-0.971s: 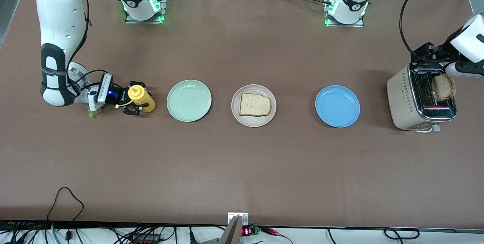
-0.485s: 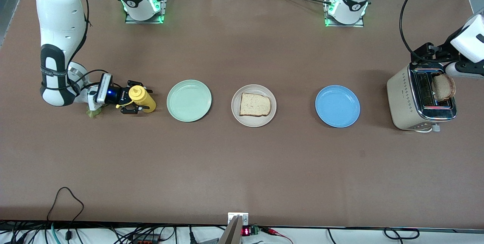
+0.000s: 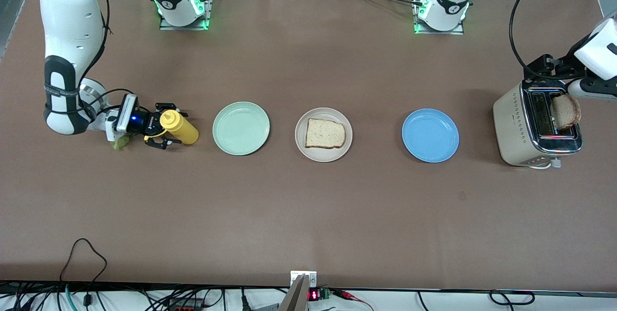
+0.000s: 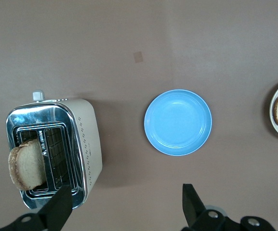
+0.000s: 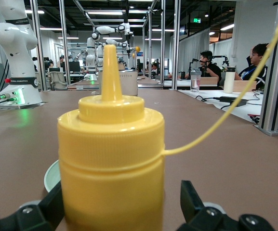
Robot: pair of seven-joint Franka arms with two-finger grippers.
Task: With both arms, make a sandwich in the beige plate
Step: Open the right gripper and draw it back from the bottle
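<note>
R hand (image 3: 163,133) wide, straddling yellow bottle (image 3: 179,127) mid-left of frame; L hand (image 4: 124,207) wide above toaster (image 3: 536,125), far right.

Front camera overlooks all; both wrist views share the toaster (image 4: 52,151) — one overhead, one level.

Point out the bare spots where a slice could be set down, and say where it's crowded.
Free: the mint-green plate and the blue plate, either side of the beige plate, which holds one bread slice. The table nearer the camera is bare. Crowded: around the yellow bottle between the right gripper's open fingers, and at the toaster.
</note>
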